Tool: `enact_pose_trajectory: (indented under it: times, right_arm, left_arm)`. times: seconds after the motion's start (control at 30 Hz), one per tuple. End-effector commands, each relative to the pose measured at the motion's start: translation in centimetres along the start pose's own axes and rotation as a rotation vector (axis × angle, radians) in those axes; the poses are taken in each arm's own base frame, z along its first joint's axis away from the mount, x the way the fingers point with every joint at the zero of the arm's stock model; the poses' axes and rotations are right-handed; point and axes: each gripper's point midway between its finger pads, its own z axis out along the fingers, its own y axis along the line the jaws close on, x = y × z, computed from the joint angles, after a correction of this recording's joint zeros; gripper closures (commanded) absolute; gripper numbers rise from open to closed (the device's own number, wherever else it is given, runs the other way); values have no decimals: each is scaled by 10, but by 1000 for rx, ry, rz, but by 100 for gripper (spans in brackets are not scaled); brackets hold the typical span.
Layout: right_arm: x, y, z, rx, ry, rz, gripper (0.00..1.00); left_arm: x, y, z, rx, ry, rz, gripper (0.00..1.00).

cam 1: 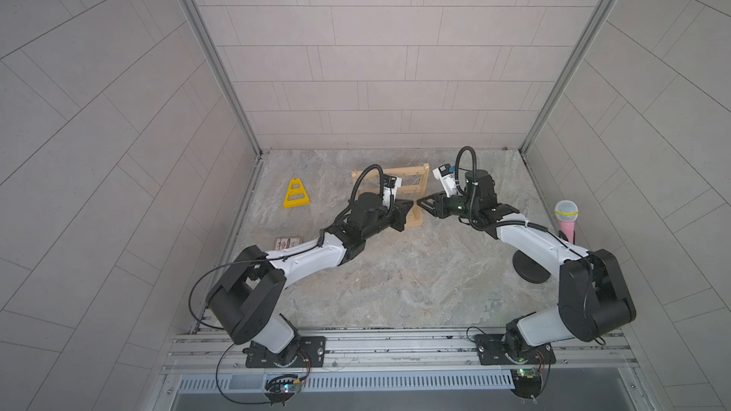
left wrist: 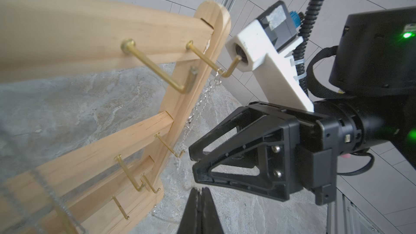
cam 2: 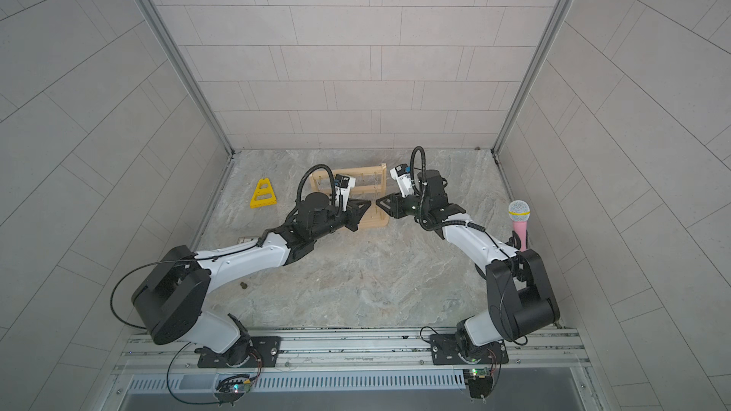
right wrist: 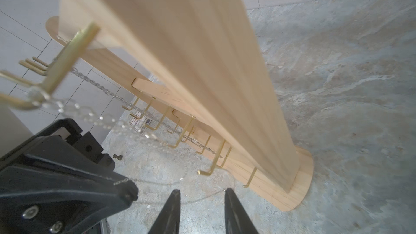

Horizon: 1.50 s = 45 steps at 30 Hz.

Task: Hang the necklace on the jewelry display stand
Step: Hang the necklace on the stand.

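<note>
The jewelry display stand stands upright at the back middle of the table, with both grippers meeting at its right upright. A silver necklace hangs by one link from a brass hook on the top bar and runs down to my left gripper, which is shut on the chain near the table. My right gripper faces it, open. A thin strand sags across the gap between its fingers and touches one fingertip.
A yellow triangular plastic frame lies at the back left. A pink microphone stands on a black round base at the right. A small printed card lies by the left arm. Another chain hangs farther along the rack.
</note>
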Motion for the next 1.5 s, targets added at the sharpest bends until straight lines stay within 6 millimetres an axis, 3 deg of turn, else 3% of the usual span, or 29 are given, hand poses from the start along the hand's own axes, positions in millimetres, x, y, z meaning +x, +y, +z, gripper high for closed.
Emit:
enact_pose_trajectory:
  times: [0.0,0.5,0.9,1.33,1.47]
  right_arm:
    - [-8,7,-3,-8,-41,-22,65]
    - [10,2,13,33,-88,18,65]
    - [9,-10,22,74,-118,42,65]
    - [11,-5,34,53,-120,47,66]
    - [13,-7,36,60,-119,51,74]
  left_arm:
    - [-15,-7,-7,7,-44,35,100]
    - [-16,-10,-10,18,-56,33,100]
    - [-19,-12,-12,28,-63,34,100]
    - [-20,-13,-13,31,-67,32,100]
    - [-19,-12,-13,27,-67,32,100]
